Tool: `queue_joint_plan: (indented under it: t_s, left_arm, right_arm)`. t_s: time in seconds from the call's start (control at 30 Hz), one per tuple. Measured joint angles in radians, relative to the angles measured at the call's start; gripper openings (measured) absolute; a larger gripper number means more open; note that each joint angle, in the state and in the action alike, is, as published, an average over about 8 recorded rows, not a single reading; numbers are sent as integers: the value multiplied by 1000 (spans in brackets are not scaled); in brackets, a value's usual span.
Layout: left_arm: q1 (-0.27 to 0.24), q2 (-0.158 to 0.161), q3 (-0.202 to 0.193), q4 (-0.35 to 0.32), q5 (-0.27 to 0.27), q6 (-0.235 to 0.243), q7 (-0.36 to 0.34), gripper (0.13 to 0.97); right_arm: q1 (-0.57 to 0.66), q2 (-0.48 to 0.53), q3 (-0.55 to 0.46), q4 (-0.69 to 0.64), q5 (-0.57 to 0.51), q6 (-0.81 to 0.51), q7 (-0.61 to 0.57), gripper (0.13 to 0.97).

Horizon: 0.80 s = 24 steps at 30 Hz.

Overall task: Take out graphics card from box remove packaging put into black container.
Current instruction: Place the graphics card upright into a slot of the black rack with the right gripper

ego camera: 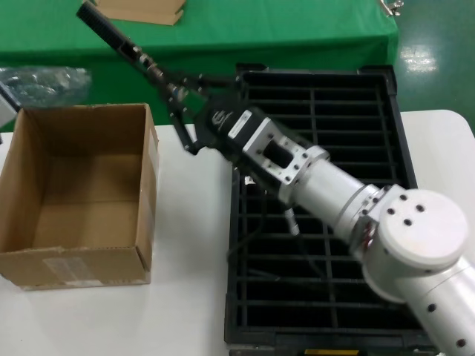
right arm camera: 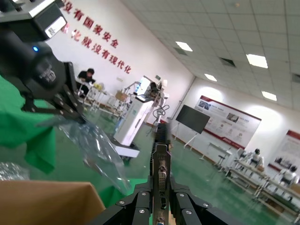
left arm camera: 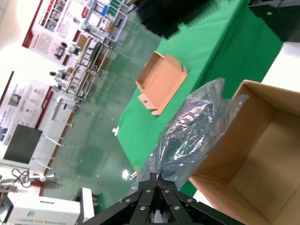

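My right gripper [ego camera: 175, 95] is shut on the graphics card [ego camera: 119, 37] and holds it in the air beyond the box's far right corner, with the card pointing up and away. In the right wrist view the silver bracket with its ports [right arm camera: 161, 180] stands between the fingers. My left gripper [left arm camera: 157, 178] is shut on the empty crinkled packaging [left arm camera: 192, 131], which hangs above the far left of the box [ego camera: 74, 200]; the packaging also shows in the head view [ego camera: 44, 80]. The box is open and empty. The black container [ego camera: 319, 104] lies right of the box, under my right arm.
A green-covered table [ego camera: 297, 30] runs along the back with a flat tan cardboard tray [ego camera: 145, 9] on it. The white table [ego camera: 185, 297] carries the box and the container. My right arm [ego camera: 334, 200] crosses over the container's slots.
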Motion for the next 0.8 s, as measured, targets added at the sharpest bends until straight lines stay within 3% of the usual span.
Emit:
queue_joint_plan:
  t_s: [0.27,0.5,0.63,0.8]
  left_arm:
    - [10,-50,-96,67,-55,-53,-4,139]
    - [2,-160,-173,227,-175,-127,9,139]
    - [-5,-227,-185,345,-258,-185,34,139]
    - [-25,-304,-161,525,-403,-282,110,139]
  right_arm:
    - [52,66,-6,52,-228,32,196,189]
    - [58,50,47,107,-552,0,397,189]
    - [45,29,87,164,-741,-92,471,189]
    - [52,24,108,271,-966,-272,595,189]
